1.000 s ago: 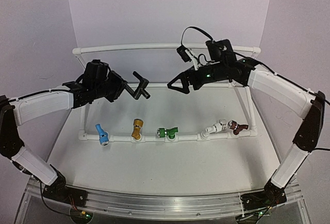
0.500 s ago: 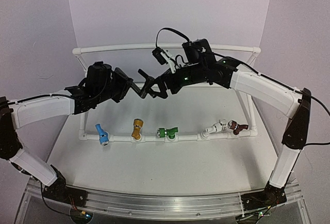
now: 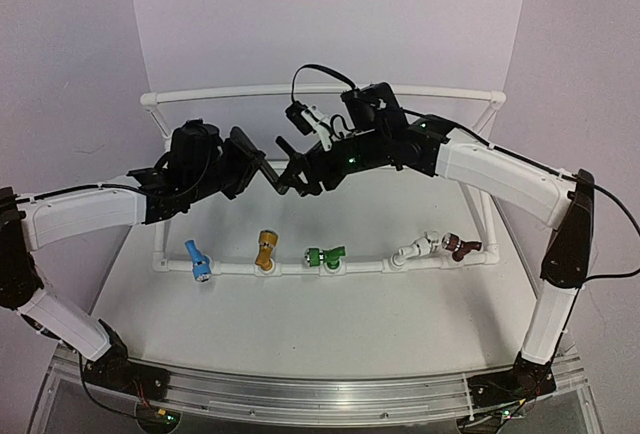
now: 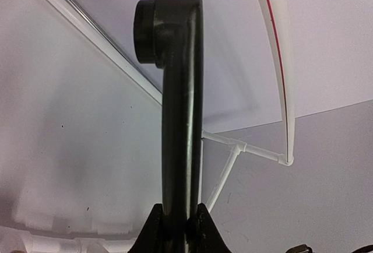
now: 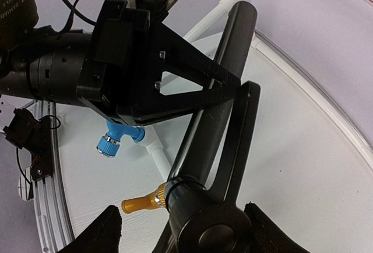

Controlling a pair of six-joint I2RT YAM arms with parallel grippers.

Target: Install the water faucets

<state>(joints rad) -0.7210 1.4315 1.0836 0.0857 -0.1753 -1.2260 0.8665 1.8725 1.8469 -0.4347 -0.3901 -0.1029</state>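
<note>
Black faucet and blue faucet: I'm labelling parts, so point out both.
black faucet (image 4: 182, 119), left wrist view, middle of its lever handle.
blue faucet (image 3: 197, 260), top external view, middle of its body.

A white pipe frame (image 3: 365, 266) stood on the white table (image 3: 330, 329), its front rail parallel to the near edge.

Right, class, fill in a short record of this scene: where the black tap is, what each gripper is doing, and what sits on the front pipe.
Black tap: in the air between the two arms, not on the pipe frame
Left gripper: shut on the tap's long handle
Right gripper: open, one finger on either side of the tap's round body
Front pipe: carries five small taps, left to right: blue, yellow, green, white, brown
</note>
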